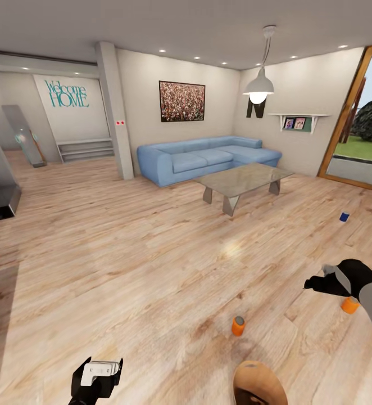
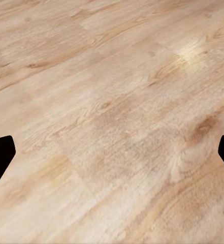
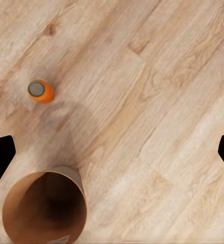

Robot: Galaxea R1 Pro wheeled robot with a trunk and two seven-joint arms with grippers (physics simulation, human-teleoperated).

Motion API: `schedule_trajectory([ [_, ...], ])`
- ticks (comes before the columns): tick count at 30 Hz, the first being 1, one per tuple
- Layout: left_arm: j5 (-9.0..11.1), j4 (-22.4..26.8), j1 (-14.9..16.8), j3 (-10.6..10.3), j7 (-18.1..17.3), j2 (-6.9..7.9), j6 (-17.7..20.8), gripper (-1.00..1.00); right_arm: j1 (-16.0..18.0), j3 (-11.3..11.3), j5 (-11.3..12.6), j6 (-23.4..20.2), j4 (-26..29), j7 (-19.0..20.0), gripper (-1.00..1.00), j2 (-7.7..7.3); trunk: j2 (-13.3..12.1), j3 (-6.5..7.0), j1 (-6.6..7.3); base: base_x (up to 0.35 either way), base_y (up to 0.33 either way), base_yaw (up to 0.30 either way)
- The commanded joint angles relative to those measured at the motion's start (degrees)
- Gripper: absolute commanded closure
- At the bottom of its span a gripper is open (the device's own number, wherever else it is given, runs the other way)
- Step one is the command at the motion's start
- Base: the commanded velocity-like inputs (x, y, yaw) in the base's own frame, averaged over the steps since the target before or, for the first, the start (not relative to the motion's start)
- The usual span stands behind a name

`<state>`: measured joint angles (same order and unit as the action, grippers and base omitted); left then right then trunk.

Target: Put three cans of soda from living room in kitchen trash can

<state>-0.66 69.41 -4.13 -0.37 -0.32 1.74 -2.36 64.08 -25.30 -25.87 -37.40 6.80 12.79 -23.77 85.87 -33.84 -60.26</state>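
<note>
Right tool [image 1: 315,283], jaws spread wide and empty, hangs high above bare floor, the orange can beside the bin nearer than the other orange can [image 1: 238,325].

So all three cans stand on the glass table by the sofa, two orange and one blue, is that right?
No. The head view shows them on the wood floor: one orange can in front of the robot, another orange can by the right arm, the blue can farther off. The table bears none.
</note>
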Motion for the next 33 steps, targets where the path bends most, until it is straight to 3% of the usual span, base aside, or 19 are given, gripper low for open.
schedule_trajectory([
  [1, 0.02, -0.02, 0.00, 0.04, -0.08, 0.01, 0.03, -1.00, 0.05, -0.11, 0.00, 0.21, -0.48, -0.23, -1.00, 0.37, 0.42, -0.18, -0.23, 0.000, 0.000, 0.000],
  [4, 0.00, -0.04, 0.00, 0.07, -0.12, 0.01, 0.05, -1.00, 0.08, -0.25, 0.03, 0.34, -0.91, -0.48, -1.00, 1.00, 1.62, -0.72, -0.88, 0.000, 0.000, 0.000],
  [5, -0.01, -0.05, 0.00, 0.08, -0.17, 0.00, 0.06, -1.00, 0.12, -0.40, 0.22, 0.22, -1.19, -0.75, -1.00, 2.11, 2.02, -0.90, -1.10, 0.000, 0.000, 0.000],
  [10, 0.03, -0.06, 0.00, 0.10, -0.24, 0.00, 0.10, -1.00, 0.12, -0.54, 0.33, 0.02, -1.36, -0.93, -1.00, 4.04, 4.03, -1.80, -2.20, 0.000, 0.000, 0.000],
  [14, 0.00, -0.06, 0.00, 0.14, -0.24, -0.01, 0.12, -1.00, 0.09, -0.61, 0.36, 0.02, -1.41, -0.93, -1.00, 5.01, 5.63, -2.52, -3.08, 0.000, 0.000, 0.000],
  [33, -0.04, -0.10, 0.00, 0.10, -0.23, 0.01, 0.24, -1.00, -0.47, -0.60, 0.25, 0.23, -1.33, -0.71, -1.00, 5.45, 13.25, -5.93, -7.25, 0.000, 0.000, 0.000],
])
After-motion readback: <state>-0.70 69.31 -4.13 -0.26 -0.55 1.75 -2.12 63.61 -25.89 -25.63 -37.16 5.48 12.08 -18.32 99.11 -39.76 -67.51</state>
